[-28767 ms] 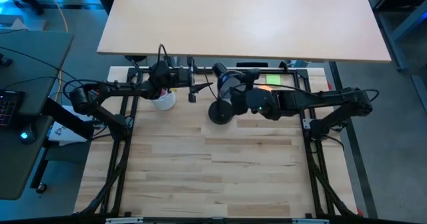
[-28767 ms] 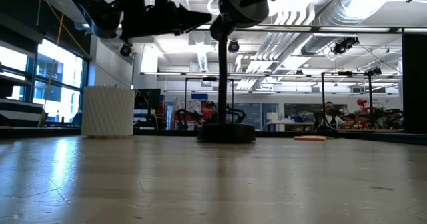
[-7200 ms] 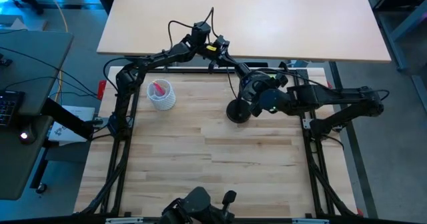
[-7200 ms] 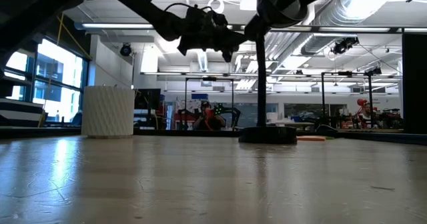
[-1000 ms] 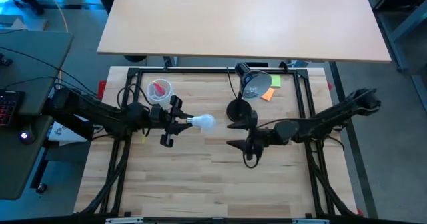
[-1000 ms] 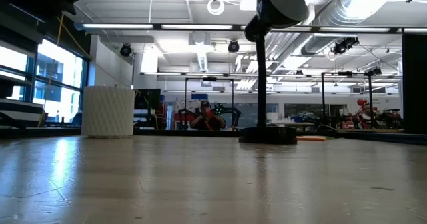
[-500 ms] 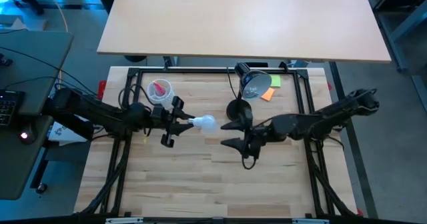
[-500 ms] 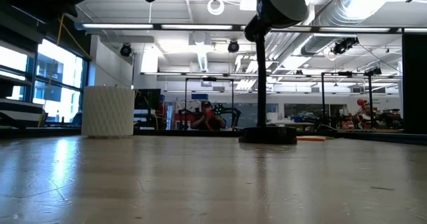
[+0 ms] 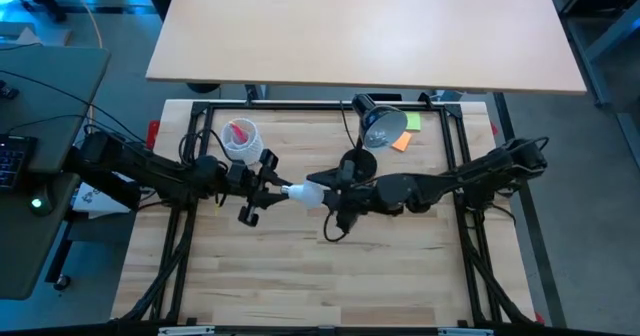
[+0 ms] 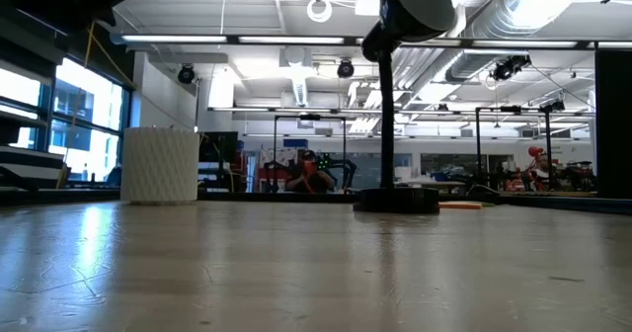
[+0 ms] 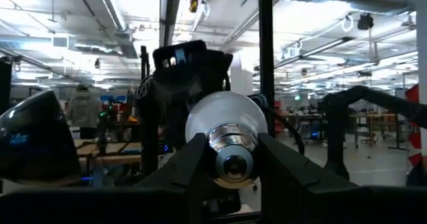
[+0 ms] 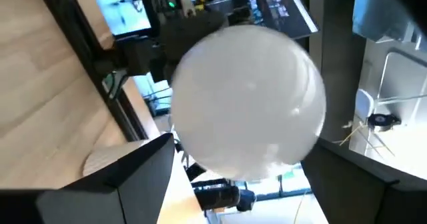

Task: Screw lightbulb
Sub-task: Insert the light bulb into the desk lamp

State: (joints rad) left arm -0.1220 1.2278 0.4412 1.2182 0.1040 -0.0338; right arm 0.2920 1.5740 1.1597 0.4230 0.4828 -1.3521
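Observation:
My left gripper (image 9: 284, 189) is shut on the white lightbulb (image 9: 306, 192), which it holds in the air over the middle of the table. My right gripper (image 9: 323, 198) has come in from the right and is open. Its two fingers stand on either side of the bulb's round glass end (image 12: 248, 111), and I see no touch. The black desk lamp stands on its round base (image 9: 352, 164) just beyond them, with its head (image 9: 378, 126) toward the far edge. My left gripper pinches the bulb's silvery screw base (image 11: 230, 141) between its two fingers (image 11: 189, 163). The fingers come about level from the table's left, tipped slightly upward. The bulb is lifted clear of the table, its glass end pointing toward the table's right.
A white ribbed cup (image 9: 241, 142) holding pink items stands at the far left, close to my left arm. An orange and green pad (image 9: 405, 131) lies beside the lamp head. In the low view the lamp's post (image 10: 387, 115) rises from its base.
My right gripper has moved level toward the table's left and near side, up to the bulb, and has rolled about its own axis. Its open fingers now flank the glass end. My left gripper has kept the bulb in place.

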